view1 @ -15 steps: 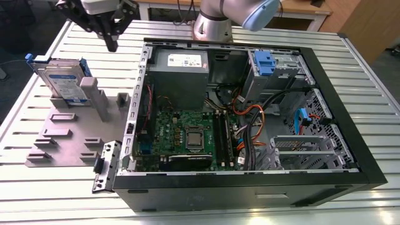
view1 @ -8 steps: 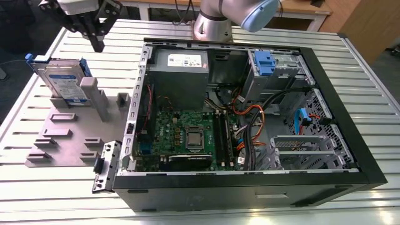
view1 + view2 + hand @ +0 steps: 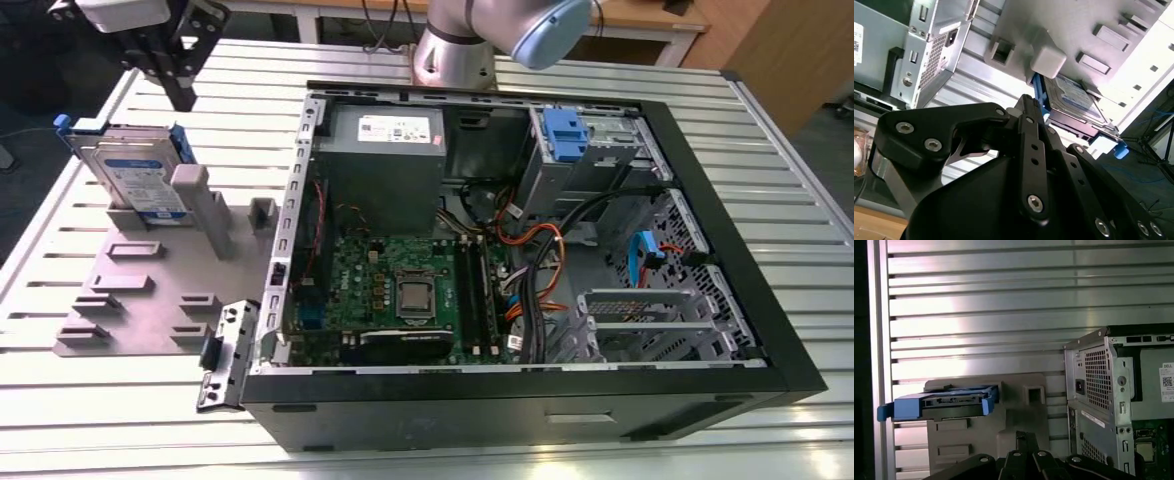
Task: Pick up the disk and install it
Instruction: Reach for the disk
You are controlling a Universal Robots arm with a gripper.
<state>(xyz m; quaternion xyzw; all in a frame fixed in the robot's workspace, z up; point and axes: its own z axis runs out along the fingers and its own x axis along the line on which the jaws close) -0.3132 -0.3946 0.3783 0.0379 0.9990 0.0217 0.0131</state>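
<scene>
The disk is a silver drive with a white-and-blue label and a blue frame. It stands on edge in a slot of the grey holder, at the exterior view's left. It also appears in both wrist views, as the disk and edge-on as the disk. My gripper hangs in the air above and slightly behind the disk, clear of it. Its black fingers come together at the tip with nothing held, as the gripper and the gripper show in the wrist views.
An open computer case lies on the slatted metal table, to the right of the holder. Inside are the grey power supply, the green motherboard, and a metal drive bay with a blue latch. The arm's base stands behind the case.
</scene>
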